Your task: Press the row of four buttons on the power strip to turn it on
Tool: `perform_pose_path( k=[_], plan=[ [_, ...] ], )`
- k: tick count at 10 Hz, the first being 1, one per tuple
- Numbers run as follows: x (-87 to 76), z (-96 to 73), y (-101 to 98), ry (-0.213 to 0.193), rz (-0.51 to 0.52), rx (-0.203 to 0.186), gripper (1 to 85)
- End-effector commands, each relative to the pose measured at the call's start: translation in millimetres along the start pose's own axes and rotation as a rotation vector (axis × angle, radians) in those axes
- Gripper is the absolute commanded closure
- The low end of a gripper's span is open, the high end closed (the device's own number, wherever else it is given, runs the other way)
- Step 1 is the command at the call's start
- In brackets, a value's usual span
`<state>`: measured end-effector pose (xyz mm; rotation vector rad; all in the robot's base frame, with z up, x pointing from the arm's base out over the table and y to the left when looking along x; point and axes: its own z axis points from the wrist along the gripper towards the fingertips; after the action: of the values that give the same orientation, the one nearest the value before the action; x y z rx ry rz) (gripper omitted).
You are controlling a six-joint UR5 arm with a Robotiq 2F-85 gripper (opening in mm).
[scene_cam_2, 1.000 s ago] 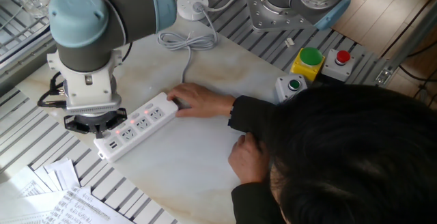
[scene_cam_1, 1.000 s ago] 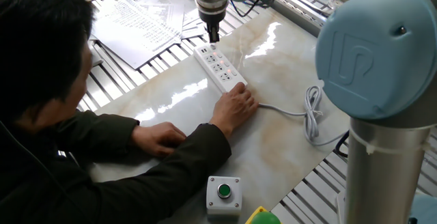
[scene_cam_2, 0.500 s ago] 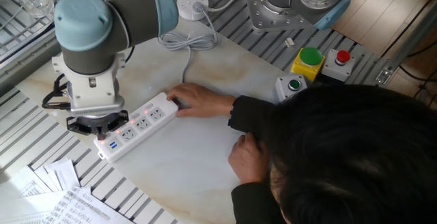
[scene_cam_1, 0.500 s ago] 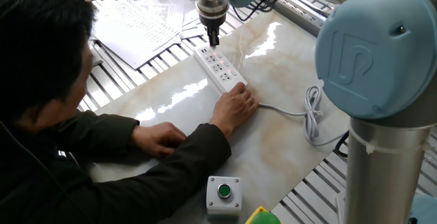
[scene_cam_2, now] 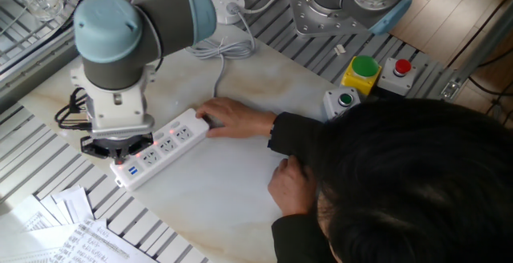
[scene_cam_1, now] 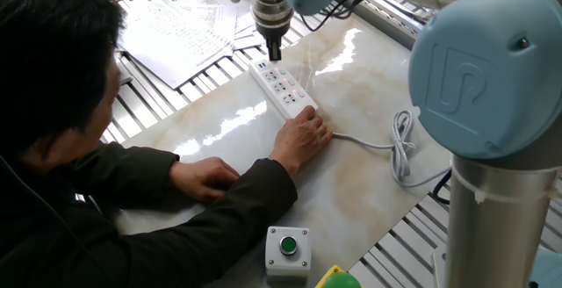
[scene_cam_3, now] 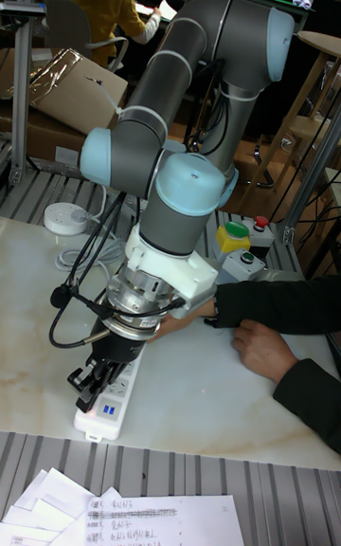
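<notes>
Power strip [scene_cam_1: 283, 90] lies diagonally on the marble-look tabletop [scene_cam_1: 369, 174], grey cord [scene_cam_1: 397, 143] trailing off the near end toward the arm base. In the other fixed view it shows as power strip [scene_cam_2: 160, 151], with red-lit spots along its far long edge where the four buttons [scene_cam_2: 157, 137] sit. Lit likely means some switches are already on; how many can't be told from here.

Gripper [scene_cam_1: 274, 54] hangs vertically over the far end of the strip, fingertips pointing down at the button row. Vertical pose makes sense: the fingers act as a poker, not a grasper. Contact with the strip can't be confirmed; the tip sits just above or on it. Claw state: closed. No view shows a clear fingertip gap; in the tall fixed view the gripper [scene_cam_3: 104, 377] fingers are visible below the cabling.

Person's hand [scene_cam_1: 304, 134] rests on the cord end of the strip, probably pinning it so the bar doesn't skid or tip under the push. His other hand [scene_cam_1: 204, 176] lies flat on the table, well clear.

Green button box [scene_cam_1: 288, 249] sits at the near table edge, not involved. Papers [scene_cam_1: 180, 29] lie beyond the strip, off the work area.
</notes>
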<state>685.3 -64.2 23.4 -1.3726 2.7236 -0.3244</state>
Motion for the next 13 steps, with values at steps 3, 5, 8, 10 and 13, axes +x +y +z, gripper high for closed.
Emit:
perform_pose_path(
  k=[3, 5, 8, 10, 13],
  plan=[
    [5.2, 9.0, 12.7, -0.032, 0.004, -0.009, 84.7],
    [29.7, -15.5, 5.9, 0.008, -0.031, -0.020, 84.7],
    [21.9, -47.5, -16.7, 0.012, -0.064, -0.033, 84.7],
    [23.9, -40.5, -24.0, 0.011, -0.072, -0.005, 84.7],
    [21.1, -28.7, -17.9, 0.000, -0.068, -0.017, 84.7]
  ],
)
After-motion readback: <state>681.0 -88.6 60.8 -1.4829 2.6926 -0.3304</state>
